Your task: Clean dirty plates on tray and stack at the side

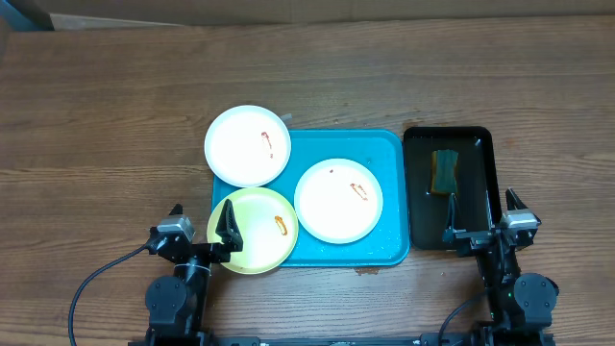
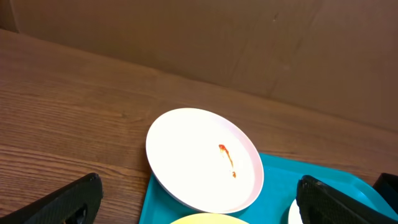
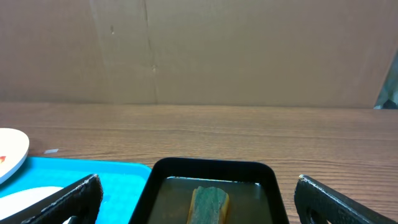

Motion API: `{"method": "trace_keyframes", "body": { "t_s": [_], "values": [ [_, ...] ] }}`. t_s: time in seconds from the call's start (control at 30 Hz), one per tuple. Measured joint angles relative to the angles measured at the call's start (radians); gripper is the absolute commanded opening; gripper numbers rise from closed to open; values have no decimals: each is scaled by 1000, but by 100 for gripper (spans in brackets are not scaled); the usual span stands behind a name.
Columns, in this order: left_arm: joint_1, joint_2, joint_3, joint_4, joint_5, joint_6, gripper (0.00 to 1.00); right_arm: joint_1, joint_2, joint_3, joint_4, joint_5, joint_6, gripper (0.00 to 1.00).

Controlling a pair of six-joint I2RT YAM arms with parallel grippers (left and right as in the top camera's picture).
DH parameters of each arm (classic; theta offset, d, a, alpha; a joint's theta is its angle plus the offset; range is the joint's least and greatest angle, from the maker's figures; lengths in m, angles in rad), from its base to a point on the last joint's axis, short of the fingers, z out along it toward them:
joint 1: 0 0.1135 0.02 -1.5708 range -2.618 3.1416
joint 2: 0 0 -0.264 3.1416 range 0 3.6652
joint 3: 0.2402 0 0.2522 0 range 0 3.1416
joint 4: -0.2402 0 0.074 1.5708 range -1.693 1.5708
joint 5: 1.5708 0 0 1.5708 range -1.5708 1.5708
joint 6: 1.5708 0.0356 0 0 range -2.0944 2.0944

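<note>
The turquoise tray [image 1: 384, 154] lies at mid table. A white plate [image 1: 248, 145] with a red smear overhangs its far left corner; it also shows in the left wrist view [image 2: 202, 162]. A second white plate [image 1: 338, 200] with a smear lies inside the tray. A pale yellow plate [image 1: 255, 231] with an orange smear overhangs the near left corner. My left gripper [image 1: 200, 227] is open and empty, just left of the yellow plate. My right gripper [image 1: 480, 213] is open and empty at the near end of the black tray.
A narrow black tray [image 1: 480, 139] stands right of the turquoise tray; it holds shallow liquid and a green-and-yellow sponge [image 1: 445, 170], also in the right wrist view [image 3: 208, 205]. A brown cardboard wall [image 3: 249, 50] backs the wooden table.
</note>
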Motion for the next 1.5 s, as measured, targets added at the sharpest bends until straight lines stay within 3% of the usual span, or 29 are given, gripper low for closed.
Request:
{"method": "trace_keyframes", "body": {
  "t_s": [0.47, 0.87, 1.23, 1.5],
  "values": [
    [0, 0, 0, 0, -2, 4, 100, 0, 0, 0, 0, 0, 0, 100],
    [0, 0, 0, -1, -11, 182, 100, 0, 0, 0, 0, 0, 0, 100],
    [0, 0, 3, -1, 26, 199, 100, 0, 0, 0, 0, 0, 0, 100],
    [0, 1, 111, -166, 57, 199, 100, 0, 0, 0, 0, 0, 0, 100]
  ]
}}
